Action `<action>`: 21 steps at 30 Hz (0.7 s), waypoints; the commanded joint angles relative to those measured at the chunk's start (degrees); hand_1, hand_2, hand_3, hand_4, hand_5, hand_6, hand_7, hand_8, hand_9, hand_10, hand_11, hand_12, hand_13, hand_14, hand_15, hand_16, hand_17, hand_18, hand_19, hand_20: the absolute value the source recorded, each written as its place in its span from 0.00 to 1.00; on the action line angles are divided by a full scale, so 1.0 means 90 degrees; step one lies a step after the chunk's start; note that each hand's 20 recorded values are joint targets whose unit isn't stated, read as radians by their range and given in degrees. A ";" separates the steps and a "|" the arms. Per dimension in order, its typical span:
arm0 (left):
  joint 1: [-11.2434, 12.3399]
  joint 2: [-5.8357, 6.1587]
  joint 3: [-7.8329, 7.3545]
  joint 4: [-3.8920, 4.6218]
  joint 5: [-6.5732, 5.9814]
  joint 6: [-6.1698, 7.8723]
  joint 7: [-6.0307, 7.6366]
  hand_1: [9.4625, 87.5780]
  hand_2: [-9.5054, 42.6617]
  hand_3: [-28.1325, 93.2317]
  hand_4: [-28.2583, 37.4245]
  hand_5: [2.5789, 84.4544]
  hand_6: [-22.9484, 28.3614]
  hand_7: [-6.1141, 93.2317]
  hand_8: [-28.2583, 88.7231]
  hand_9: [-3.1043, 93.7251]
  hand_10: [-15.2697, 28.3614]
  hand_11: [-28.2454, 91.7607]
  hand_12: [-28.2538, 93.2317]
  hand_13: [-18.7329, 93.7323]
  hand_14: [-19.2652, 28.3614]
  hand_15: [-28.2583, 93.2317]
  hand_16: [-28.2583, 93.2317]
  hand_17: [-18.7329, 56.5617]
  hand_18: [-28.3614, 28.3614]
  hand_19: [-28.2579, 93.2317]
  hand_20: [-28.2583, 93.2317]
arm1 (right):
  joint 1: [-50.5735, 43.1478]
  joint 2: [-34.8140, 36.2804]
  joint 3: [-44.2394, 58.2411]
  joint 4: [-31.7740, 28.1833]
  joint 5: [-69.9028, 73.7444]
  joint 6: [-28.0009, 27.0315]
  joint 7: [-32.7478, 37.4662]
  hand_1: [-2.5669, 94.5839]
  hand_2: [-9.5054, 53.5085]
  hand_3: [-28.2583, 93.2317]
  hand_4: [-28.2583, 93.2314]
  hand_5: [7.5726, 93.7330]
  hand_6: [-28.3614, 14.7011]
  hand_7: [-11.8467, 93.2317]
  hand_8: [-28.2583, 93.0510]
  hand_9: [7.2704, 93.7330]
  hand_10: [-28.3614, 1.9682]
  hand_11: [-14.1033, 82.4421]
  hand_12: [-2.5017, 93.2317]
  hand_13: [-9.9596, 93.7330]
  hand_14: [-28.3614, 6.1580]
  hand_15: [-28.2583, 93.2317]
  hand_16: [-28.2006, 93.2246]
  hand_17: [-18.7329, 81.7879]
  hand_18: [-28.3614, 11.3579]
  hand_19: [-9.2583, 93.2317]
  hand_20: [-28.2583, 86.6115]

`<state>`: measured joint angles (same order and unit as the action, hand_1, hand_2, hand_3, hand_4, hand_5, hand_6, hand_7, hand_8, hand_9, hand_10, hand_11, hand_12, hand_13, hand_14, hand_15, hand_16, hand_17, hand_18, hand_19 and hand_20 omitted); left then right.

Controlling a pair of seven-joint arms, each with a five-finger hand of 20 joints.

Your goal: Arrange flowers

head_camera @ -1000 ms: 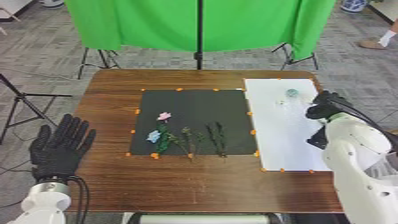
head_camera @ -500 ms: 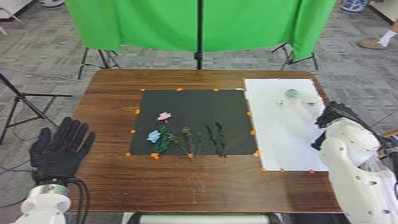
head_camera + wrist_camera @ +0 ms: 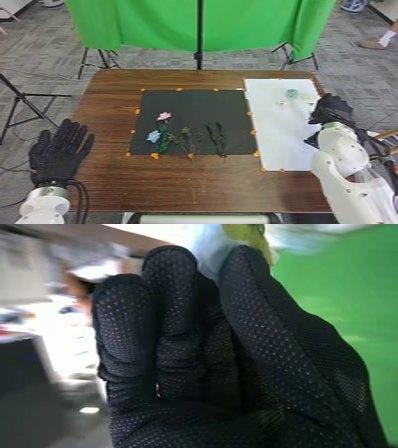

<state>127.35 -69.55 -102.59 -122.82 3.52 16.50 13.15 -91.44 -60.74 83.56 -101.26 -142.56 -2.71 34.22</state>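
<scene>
We are pinching a pale flower (image 3: 213, 249) between the thumb and fingers of our right hand (image 3: 330, 107), by the white sheet's (image 3: 284, 142) right edge. We are holding our left hand (image 3: 58, 155) straight-fingered at the table's (image 3: 111, 110) near left. A pink flower (image 3: 164, 116), a blue flower (image 3: 154, 136) and green stems (image 3: 212, 140) are lying on the black mat (image 3: 191, 104); pale blooms (image 3: 291, 93) are lying at the white sheet's far end.

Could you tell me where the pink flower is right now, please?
In the head view, the pink flower lies on the left part of the black mat, just beyond the blue flower.
</scene>
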 commanded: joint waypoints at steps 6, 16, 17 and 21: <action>0.0101 0.0004 0.0008 -0.0017 -0.0041 0.0081 -0.0058 0.24 0.52 0.83 0.00 0.55 0.62 0.23 0.16 0.45 0.69 0.43 0.34 0.44 0.71 0.59 0.19 0.19 0.75 0.52 0.39 | 0.1567 -0.0728 -0.2304 -0.0621 -0.0093 -0.0585 -0.1399 0.71 0.00 0.80 0.00 0.70 0.63 0.51 0.33 0.82 0.54 0.32 0.54 0.79 0.66 0.58 0.58 0.64 0.33 0.91 0.44; -0.0204 0.0126 0.0152 0.0086 -0.0029 0.0074 -0.0177 0.24 0.52 0.83 0.00 0.55 0.62 0.23 0.16 0.45 0.68 0.43 0.34 0.44 0.72 0.59 0.19 0.19 0.75 0.52 0.39 | 0.2284 -0.1442 -0.3818 0.0045 -0.0355 -0.1493 -0.2140 0.71 0.00 0.80 0.00 0.72 0.61 0.51 0.33 0.82 0.52 0.32 0.53 0.79 0.65 0.58 0.57 0.63 0.29 0.92 0.46; -0.0207 0.0132 0.0159 0.0075 -0.0029 0.0046 -0.0187 0.24 0.52 0.83 0.00 0.55 0.62 0.23 0.16 0.45 0.68 0.43 0.34 0.44 0.72 0.59 0.19 0.19 0.75 0.52 0.39 | 0.2263 -0.1454 -0.3902 0.0036 -0.0442 -0.1520 -0.2171 0.71 0.00 0.80 0.00 0.72 0.61 0.51 0.33 0.82 0.52 0.32 0.53 0.79 0.65 0.58 0.57 0.63 0.29 0.92 0.46; -0.0178 0.0152 0.0145 0.0021 -0.0041 0.0003 -0.0213 0.24 0.52 0.83 0.00 0.55 0.62 0.23 0.16 0.45 0.69 0.43 0.34 0.44 0.71 0.59 0.19 0.19 0.75 0.52 0.39 | 0.2320 -0.1372 -0.4303 -0.0005 -0.0607 -0.1481 -0.2062 0.71 0.00 0.80 0.00 0.72 0.61 0.51 0.34 0.82 0.52 0.32 0.53 0.79 0.65 0.58 0.57 0.63 0.28 0.92 0.46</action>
<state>126.05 -68.65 -101.72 -122.59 3.49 16.56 12.36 -70.48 -72.53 50.05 -100.35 -145.07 -16.30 15.17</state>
